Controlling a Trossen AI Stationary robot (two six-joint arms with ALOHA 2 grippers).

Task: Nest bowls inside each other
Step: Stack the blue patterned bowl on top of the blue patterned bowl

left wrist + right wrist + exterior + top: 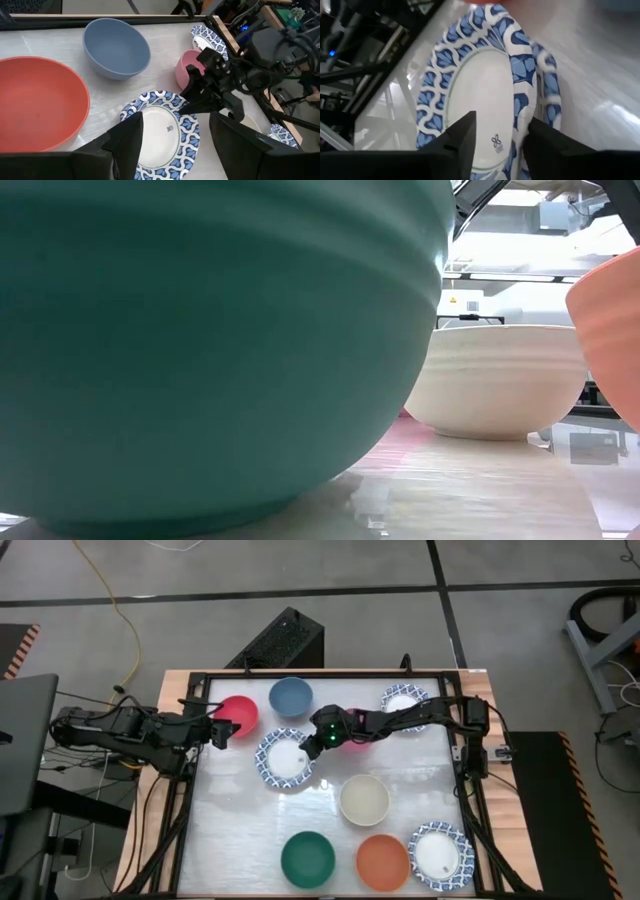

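A white plate with a blue-patterned rim [285,758] [485,85] stands on the table's middle. A second patterned rim [547,87] shows just outside it, as of one plate nested in another. My right gripper [320,736] [501,140] is open over this plate's right rim, one finger inside and one outside. A pink bowl [356,743] [186,67] sits under the right arm. My left gripper [222,730] [175,150] waits open at the left beside the red bowl [238,711]. My right gripper stands astride the patterned plate's rim [522,117], coming slanting down from the table's right. One finger [462,137] is over the white inside and the other [547,145] is outside. Whether either touches the rim I cannot tell. The plate rests on the table.
A blue bowl [290,695] and another patterned plate [403,700] stand at the far side. A cream bowl [364,799] stands right of the middle. Along the near edge are a green bowl [307,858], an orange bowl [383,862] and a patterned plate [440,855].
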